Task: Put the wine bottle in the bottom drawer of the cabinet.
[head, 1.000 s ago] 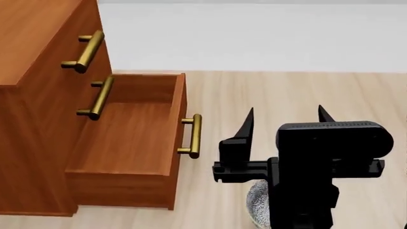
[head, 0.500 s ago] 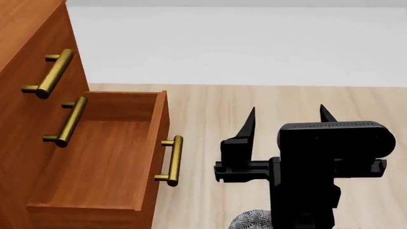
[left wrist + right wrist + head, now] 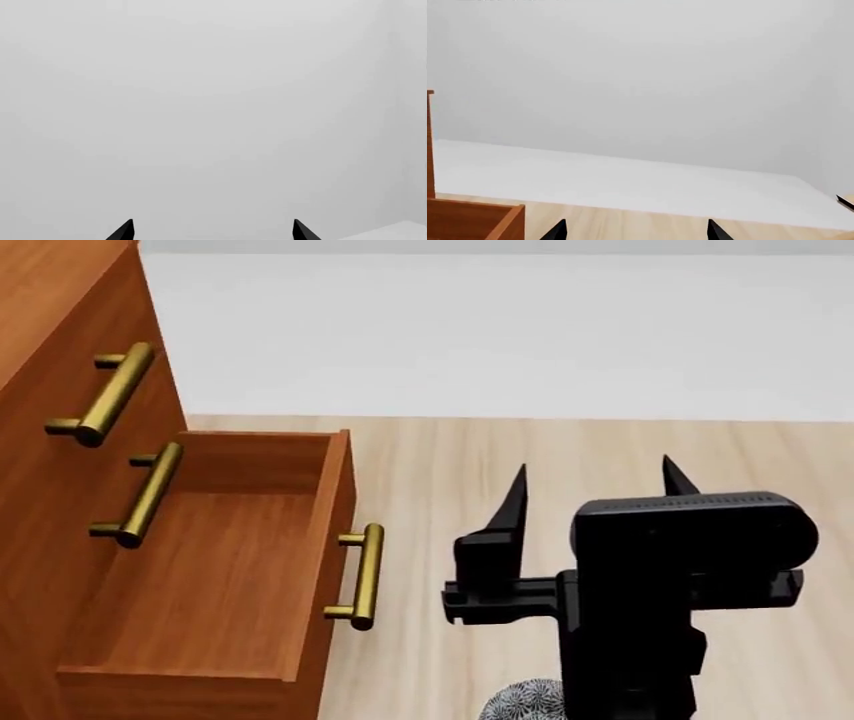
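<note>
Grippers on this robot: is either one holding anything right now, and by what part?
Nothing is held. The gripper seen from the head camera stands open with bare tabletop between its fingertips, and both wrist views show only empty space between the tips.

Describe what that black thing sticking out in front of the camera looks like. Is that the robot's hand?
Yes, it is the right gripper: matte black all over, with two thin fingers tapering to sharp points. Behind them sits a rounded black box on a blocky black arm. No cables or markings show. Of the left gripper, only two black pointed tips are visible.
</note>
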